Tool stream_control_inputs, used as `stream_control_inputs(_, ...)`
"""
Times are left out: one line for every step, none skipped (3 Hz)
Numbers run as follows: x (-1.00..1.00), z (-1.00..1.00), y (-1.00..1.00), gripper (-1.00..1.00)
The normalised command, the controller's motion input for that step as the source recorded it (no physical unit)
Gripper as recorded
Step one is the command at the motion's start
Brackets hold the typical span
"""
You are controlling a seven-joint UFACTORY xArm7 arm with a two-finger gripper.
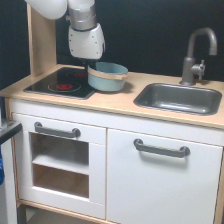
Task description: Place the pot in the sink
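Exterior view
Arm: white and grey, it comes down from the upper left of the frame to the left edge of the pot.
Pincer (91, 70): dark, low under the white wrist, at the left rim of the pot; its fingers are mostly hidden, so I cannot tell if they are spread or pinching the rim.
Pot (107, 76): light blue-grey with a tan band under the rim, in the upper middle of the frame, a little left of centre. It is upright or nearly so; its left part is over the right edge of the stovetop, its right part over the bench. I cannot tell if it rests there or is lifted a little.
Stovetop (57, 83): black with red rings, at the left on the bench.
Sink (179, 98): dark grey basin set in the bench at the right of the frame, well apart from the pot.
Faucet (196, 52): grey, curved, behind the sink at the upper right.
Bench (120, 102): light wood top, across the middle of the frame.
Cabinet (120, 170): white, under the bench; two grey handles, an open shelf at the lower left.
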Motion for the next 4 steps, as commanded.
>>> stream_control_inputs(0.55, 0.4, 0.0, -1.0)
stream_control_inputs(0.73, 0.28, 0.04, -1.0)
stream_control_inputs(0.8, 0.04, -0.04, -1.0)
stream_control_inputs(0.92, 0.2, -0.17, -1.0)
